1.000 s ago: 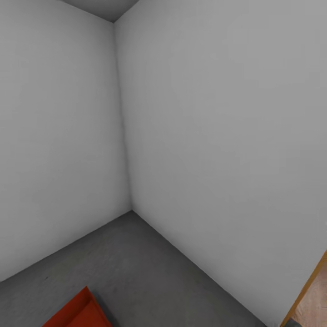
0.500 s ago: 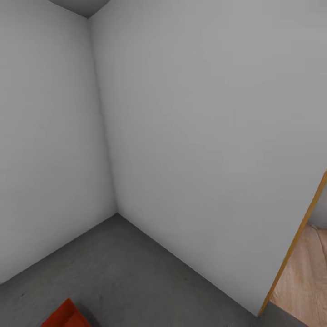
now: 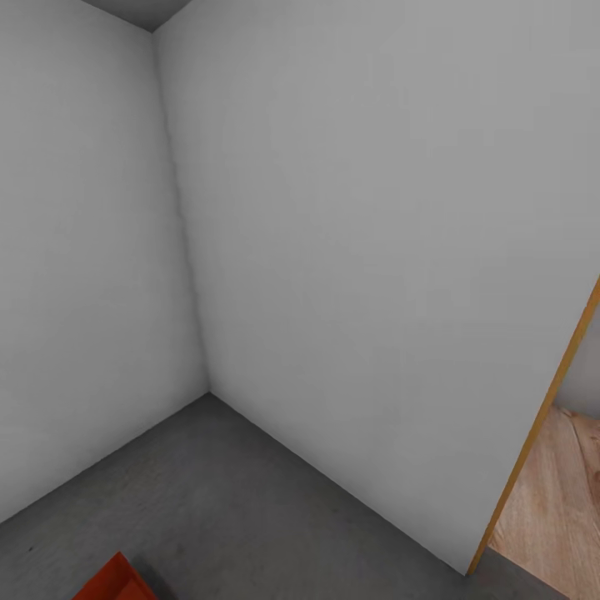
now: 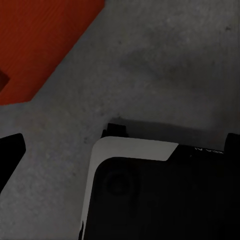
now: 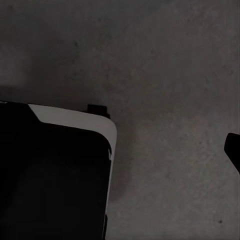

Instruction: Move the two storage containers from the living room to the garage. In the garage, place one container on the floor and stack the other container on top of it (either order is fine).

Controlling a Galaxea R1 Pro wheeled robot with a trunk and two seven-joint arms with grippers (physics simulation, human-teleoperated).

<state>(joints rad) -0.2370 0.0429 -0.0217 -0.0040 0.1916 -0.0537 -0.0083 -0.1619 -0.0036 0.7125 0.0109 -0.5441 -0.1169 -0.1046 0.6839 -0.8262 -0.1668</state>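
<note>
Robot stands in the garage. 1 storage container (image 3: 108, 581) rests on the concrete floor (image 3: 233, 492), well apart from the doorway (image 3: 542, 467). Both claws are open. Judged next: exit via doorway, fetch container 2.

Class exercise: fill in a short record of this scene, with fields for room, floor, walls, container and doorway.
room: bare corner, looks like the garage
floor: dark grey concrete floor
walls: plain pale grey walls, meeting at a corner
container: corner of an orange-red storage container on the concrete, at the lower edge of the head view
doorway: wooden door frame at right, light wood plank flooring beyond
</note>
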